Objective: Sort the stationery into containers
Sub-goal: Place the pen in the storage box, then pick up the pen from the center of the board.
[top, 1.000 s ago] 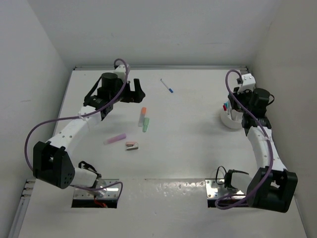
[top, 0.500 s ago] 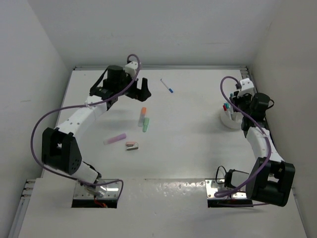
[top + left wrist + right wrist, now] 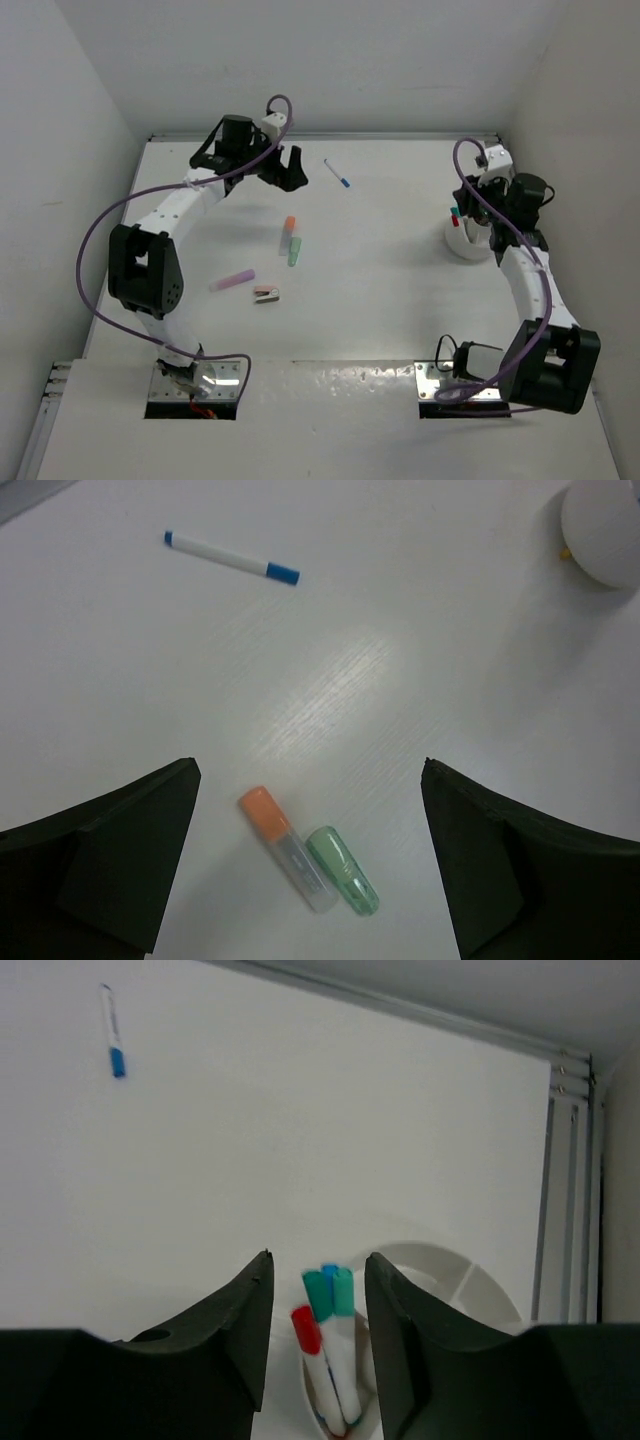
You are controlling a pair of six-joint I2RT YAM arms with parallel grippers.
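Right tool (image 3: 317, 1260): hanging straight over the tub, jaws parted a little and pinching nothing. The pens stand free in the gap below.
Tub (image 3: 470, 1272): white, round, split by dividers, directly beneath the right tool, out by that arm's edge of the tabletop (image 3: 400, 300).
Inside the tub: a red-capped pen (image 3: 307, 1332) and teal-capped pens (image 3: 331, 1295), caps up, bunched in the section under the fingertips. They lean together, and I'd say that's because the low wall props only their lower ends.
Left tool (image 3: 309, 770): spread wide, empty, pointing down at the tabletop.
Between the left tool's fingers: the orange highlighter (image 3: 288, 852) and green highlighter (image 3: 343, 870), lying flat side by side, touching or nearly so, set a little back from the tips.
Ahead of the left tool: the blue-capped pen (image 3: 232, 558), flat and alone, well apart from the highlighters.
Behind the left tool, toward its arm's base: the pink highlighter (image 3: 233, 281) and the small block (image 3: 265, 294), near each other.
Why so wide: my guess is that wide jaws leave room to straddle whichever piece it goes for next.
Progress, as I judge it: several pens are homed. One pen, three highlighters and the block lie loose.
Watch for: closing on one highlighter could nudge its neighbour.
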